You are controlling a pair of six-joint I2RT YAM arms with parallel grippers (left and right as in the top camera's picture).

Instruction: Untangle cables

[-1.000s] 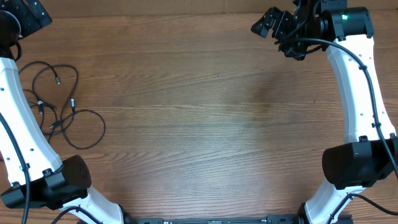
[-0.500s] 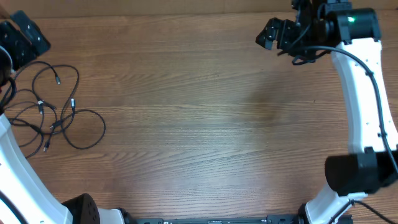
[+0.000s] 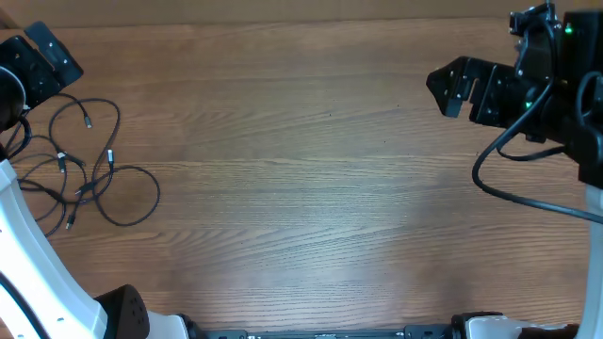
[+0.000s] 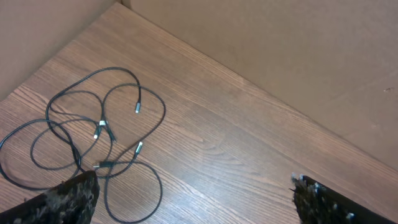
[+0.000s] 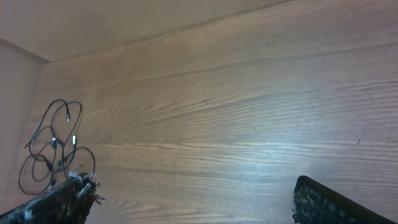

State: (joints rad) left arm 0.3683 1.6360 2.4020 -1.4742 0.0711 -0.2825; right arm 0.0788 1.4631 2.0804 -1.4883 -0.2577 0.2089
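My left tool point(image 3: 42, 61) hangs above the far left corner of the counter point(image 3: 301, 188). In its wrist view the two fingers sit at the bottom corners of the frame, spread wide with nothing between them. The cables point(image 3: 89, 169) lie flat on the wood just on the near side of that tool, close to the counter's left edge. They are thin black cords in loose loops that cross one another in the middle of the heap. One large loop swings out toward the centre of the counter, and another arches toward the far edge. From overhead, the leftmost strands run up to my white left arm point(image 3: 28, 245); I cannot tell whether they touch it.

Small grey plug ends show at several spots among the loops, one of them point(image 4: 137, 107) pointing into the far loop. Tiny pale bands sit near the plugs. Any writing on them is too small to read.

My right tool point(image 3: 462, 85) is over the far right of the counter, well apart from the cables. It too is spread wide and holds nothing. Its wrist camera looks across bare wood grain to the heap at the far left. A green light point(image 3: 568, 28) glows on my right arm, and a thicker black wire point(image 3: 499, 179) loops off it.
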